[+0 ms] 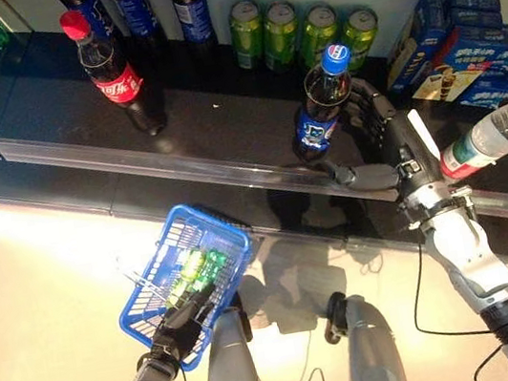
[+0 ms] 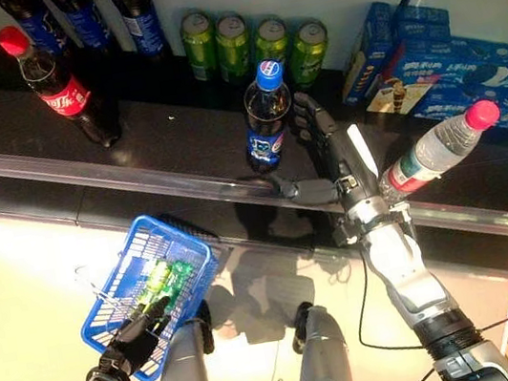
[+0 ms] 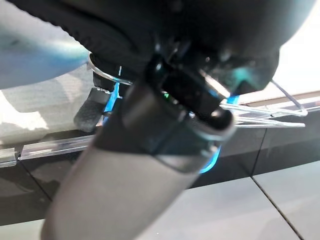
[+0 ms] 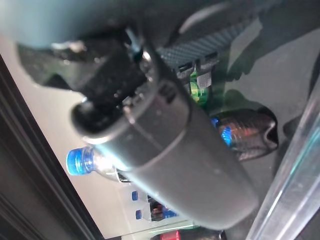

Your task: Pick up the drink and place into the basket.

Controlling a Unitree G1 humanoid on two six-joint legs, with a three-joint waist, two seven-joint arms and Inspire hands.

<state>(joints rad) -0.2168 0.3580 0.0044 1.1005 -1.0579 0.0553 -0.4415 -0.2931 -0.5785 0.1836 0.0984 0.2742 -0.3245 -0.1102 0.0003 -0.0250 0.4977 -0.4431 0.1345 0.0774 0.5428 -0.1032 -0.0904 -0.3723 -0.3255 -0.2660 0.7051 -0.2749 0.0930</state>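
Over at eight o'clock, the left robot hand (image 1: 181,330) has its fingers curled round the wire handle of the blue basket (image 1: 205,232), green packs already inside. Up at eleven o'clock a red-capped cola (image 1: 117,77) stands on the dark shelf (image 1: 57,106), with green cans (image 1: 301,30) lined up at twelve. Centre stage: the drink (image 1: 320,103), a blue-capped cola, upright on the shelf, and the right robot hand (image 1: 377,123) spread just beside it, thumb low near its base, fingers by its body but not closed round it.

The risk, as I read it: a closing thumb could nudge the base and topple the tall bottle over the clear shelf lip. The leaning water bottle (image 1: 492,135) at three o'clock sits close by the wrist; a swing could catch it.

Labels show, none read out here.
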